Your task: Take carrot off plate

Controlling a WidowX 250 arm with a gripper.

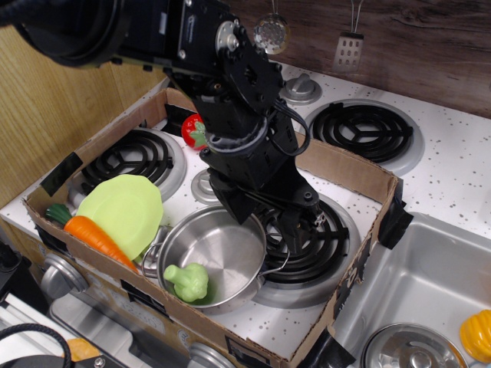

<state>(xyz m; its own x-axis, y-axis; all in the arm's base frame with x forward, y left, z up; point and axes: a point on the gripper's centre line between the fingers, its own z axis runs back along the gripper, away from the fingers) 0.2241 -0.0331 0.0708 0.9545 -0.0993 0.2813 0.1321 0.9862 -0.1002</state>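
Observation:
The orange carrot [96, 238] with its dark green stub lies along the front-left rim of the lime-green plate [126, 203]; I cannot tell whether it rests on the rim or just beside it. Both are at the left end of the toy stove, inside a cardboard surround. My black gripper [276, 218] hangs well to the right of them, over the far rim of the steel pot [222, 245] and the front right burner. Its jaws look spread apart, with nothing between them.
A green toy broccoli [186, 282] sits in the pot. A red tomato [193, 130] lies at the back by the rear-left burner. Cardboard walls [349, 172] ring the stove. A sink [430, 284] at the right holds a lid and a yellow toy [477, 333].

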